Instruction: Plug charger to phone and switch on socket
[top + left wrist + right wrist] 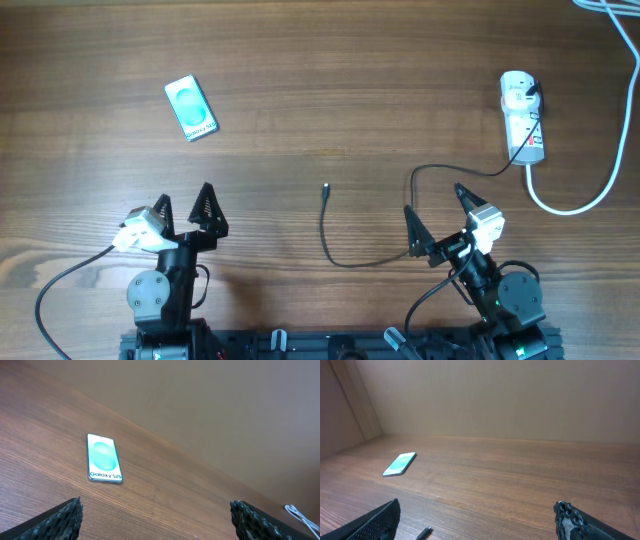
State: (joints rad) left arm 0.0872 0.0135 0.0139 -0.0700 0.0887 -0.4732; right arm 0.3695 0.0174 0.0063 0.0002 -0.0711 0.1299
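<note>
The phone [190, 108] lies flat at the far left of the table, teal screen up; it also shows in the left wrist view [104, 458] and the right wrist view [399, 463]. The black charger cable [345, 261] curves across the middle, its connector tip [326, 187] lying free, also seen in the right wrist view [422, 533]; its black plug sits in the white socket strip [521, 116] at the far right. My left gripper [183, 205] is open and empty near the front left. My right gripper [435, 205] is open and empty, beside the cable.
The socket's thick white cord [600, 190] loops along the right edge of the table and runs off the top right corner. A bit of white cord shows in the left wrist view [300, 514]. A wall stands behind the table.
</note>
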